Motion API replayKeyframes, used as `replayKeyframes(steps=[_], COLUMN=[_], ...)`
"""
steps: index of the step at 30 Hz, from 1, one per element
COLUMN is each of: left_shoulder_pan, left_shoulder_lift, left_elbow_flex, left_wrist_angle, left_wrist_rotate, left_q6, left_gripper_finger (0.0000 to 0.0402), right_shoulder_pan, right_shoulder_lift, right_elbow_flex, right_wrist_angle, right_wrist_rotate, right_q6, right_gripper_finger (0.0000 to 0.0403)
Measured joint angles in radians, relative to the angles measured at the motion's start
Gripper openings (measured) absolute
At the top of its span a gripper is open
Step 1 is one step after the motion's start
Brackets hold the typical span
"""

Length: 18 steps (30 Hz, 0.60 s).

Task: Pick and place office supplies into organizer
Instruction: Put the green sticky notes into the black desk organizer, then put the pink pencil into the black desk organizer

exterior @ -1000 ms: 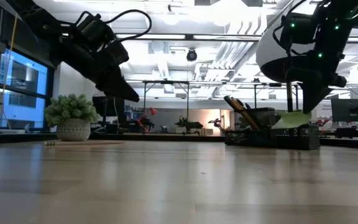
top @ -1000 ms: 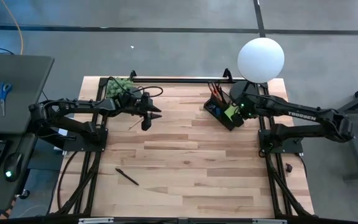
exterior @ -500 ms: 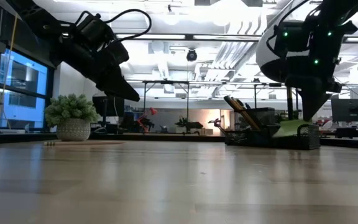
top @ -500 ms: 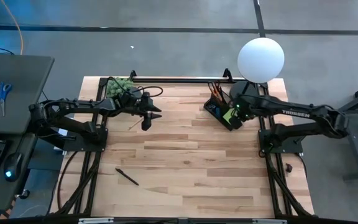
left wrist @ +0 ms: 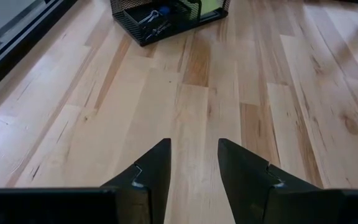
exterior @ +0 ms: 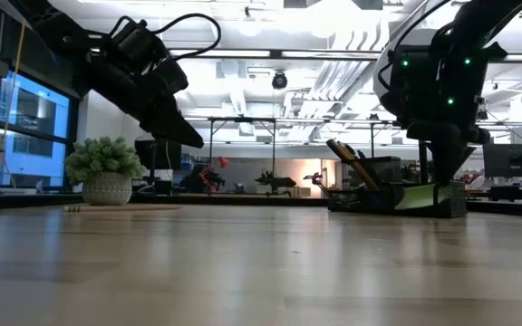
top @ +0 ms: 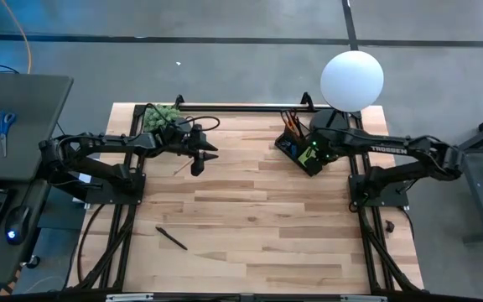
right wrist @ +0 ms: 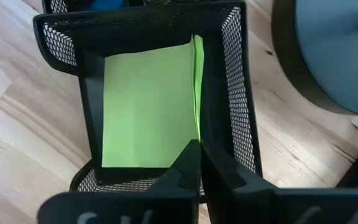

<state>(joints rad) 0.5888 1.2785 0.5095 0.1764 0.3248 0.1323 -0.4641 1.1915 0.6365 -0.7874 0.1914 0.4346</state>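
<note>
I see my left gripper (top: 205, 157) hovering by the plant (top: 163, 117), fingers spread, empty; a pen (top: 172, 238) lies near the front; my right gripper (right wrist: 199, 163), fingers pressed together, is over the pad (right wrist: 150, 103) inside the organizer (top: 300, 148)

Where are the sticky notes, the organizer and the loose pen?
sticky notes (right wrist: 148, 106), right wrist view, middle of the top sheet
organizer (right wrist: 237, 93), right wrist view, mesh side wall
pen (top: 172, 238), high view, middle of the barrel

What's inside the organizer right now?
The organizer holds a green pad in its near compartment, with the shut right gripper over it. Pencils stand at the back. Under the pad: hidden.
</note>
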Motion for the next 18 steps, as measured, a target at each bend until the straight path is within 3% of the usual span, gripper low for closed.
replayKeyframes(steps=[7, 18], left_shoulder_pan=[0.000, 0.000], left_shoulder_lift=[0.000, 0.000], left_elbow_flex=[0.000, 0.000], left_wrist_angle=[-0.005, -0.015], left_wrist_rotate=[0.000, 0.000], left_q6=[-0.001, -0.006], left_gripper_finger=[0.0122, 0.0122], right_shoulder_pan=[0.000, 0.000], right_shoulder_lift=[0.000, 0.000], right_elbow_flex=[0.000, 0.001], right_wrist_angle=[-0.009, -0.017], right_wrist_rotate=[0.019, 0.023], right_q6=[0.043, 0.051], right_gripper_finger=[0.0019, 0.0121])
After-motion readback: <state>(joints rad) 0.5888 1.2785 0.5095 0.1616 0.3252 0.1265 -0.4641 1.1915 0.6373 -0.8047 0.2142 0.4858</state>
